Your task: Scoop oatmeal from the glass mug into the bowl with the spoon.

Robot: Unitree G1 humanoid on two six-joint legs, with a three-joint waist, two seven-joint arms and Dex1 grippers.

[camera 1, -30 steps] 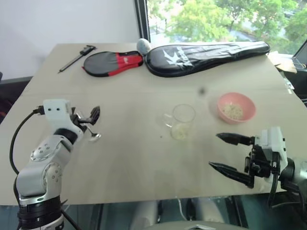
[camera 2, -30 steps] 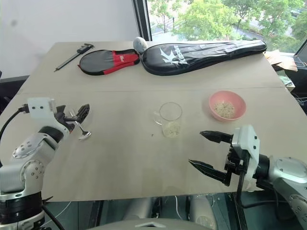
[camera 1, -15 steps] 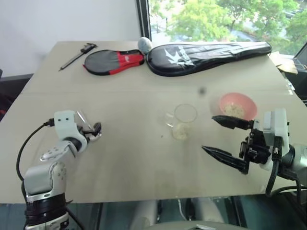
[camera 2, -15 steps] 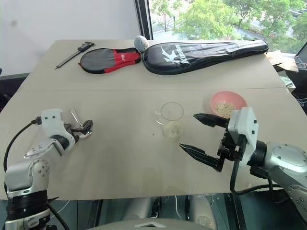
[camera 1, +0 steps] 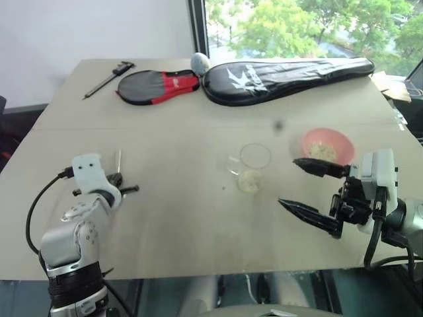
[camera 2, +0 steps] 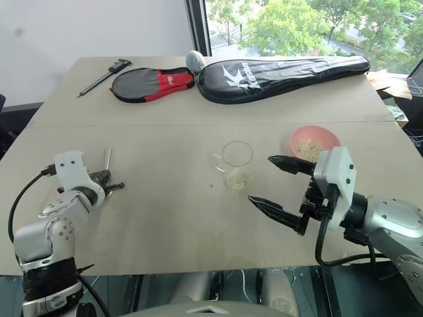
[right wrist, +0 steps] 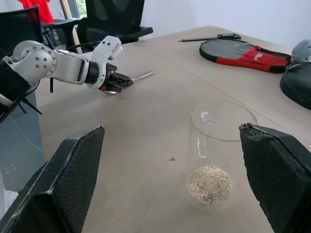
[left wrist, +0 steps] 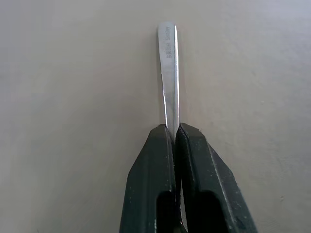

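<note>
Black fingers of the left gripper [left wrist: 173,141] clamp the spoon [left wrist: 169,73] handle at the head view's lower left. Right gripper [camera 2: 277,181], lower right, gapes beside the central glass mug [camera 2: 235,165]; bowl [camera 2: 313,142] mid-right.

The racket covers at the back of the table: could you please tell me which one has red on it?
The smaller cover, nearer the caliper; the long cover is black with white lettering.

Pink bowl [camera 1: 325,145], clear glass mug [camera 1: 251,166] of beige oatmeal [camera 1: 249,180], silver spoon [left wrist: 169,77], black pincer fingers [left wrist: 150,189], tan counter [camera 1: 185,218]
</note>
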